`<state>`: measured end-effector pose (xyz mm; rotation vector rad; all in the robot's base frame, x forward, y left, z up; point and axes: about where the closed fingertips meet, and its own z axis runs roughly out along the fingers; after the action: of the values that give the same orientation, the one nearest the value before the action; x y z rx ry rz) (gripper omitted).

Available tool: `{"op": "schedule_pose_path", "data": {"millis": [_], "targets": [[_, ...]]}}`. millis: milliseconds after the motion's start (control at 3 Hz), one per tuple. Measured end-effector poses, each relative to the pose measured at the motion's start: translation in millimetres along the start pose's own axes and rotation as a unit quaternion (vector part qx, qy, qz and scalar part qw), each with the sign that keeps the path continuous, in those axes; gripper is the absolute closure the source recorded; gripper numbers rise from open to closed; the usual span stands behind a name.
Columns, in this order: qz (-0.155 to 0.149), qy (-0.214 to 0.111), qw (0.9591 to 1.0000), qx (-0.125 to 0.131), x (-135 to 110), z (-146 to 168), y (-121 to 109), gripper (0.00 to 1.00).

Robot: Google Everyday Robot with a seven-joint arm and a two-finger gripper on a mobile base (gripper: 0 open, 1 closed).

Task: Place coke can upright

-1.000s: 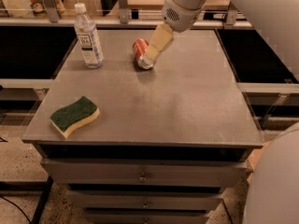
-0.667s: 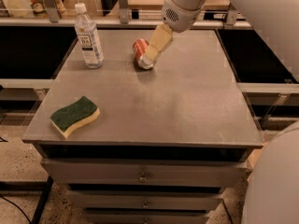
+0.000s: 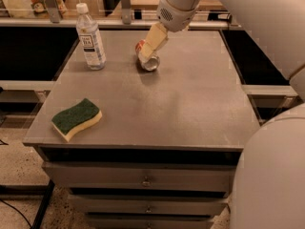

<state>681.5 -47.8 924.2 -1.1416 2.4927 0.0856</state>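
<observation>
The coke can (image 3: 150,63) lies on its side on the grey table top (image 3: 190,99), at the back near the middle. Its silver end faces me and a bit of its red side shows at the upper left. My gripper (image 3: 148,54) comes down from the upper right and hangs just above the can, covering most of its body. The can rests on the table surface.
A clear water bottle (image 3: 90,38) with a white cap stands upright at the back left. A green and yellow sponge (image 3: 76,118) lies at the front left. Drawers are below the front edge. My white arm and body fill the right side.
</observation>
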Motion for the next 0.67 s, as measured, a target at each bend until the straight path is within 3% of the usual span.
{"op": "schedule_pose_path", "data": {"millis": [333, 667], "targets": [[0.043, -0.003, 0.9988, 0.025, -21.8, 14.0, -10.4, 0.0], [0.091, 0.0, 0.995, 0.042, -41.0, 31.3, -18.1, 0.0]]}}
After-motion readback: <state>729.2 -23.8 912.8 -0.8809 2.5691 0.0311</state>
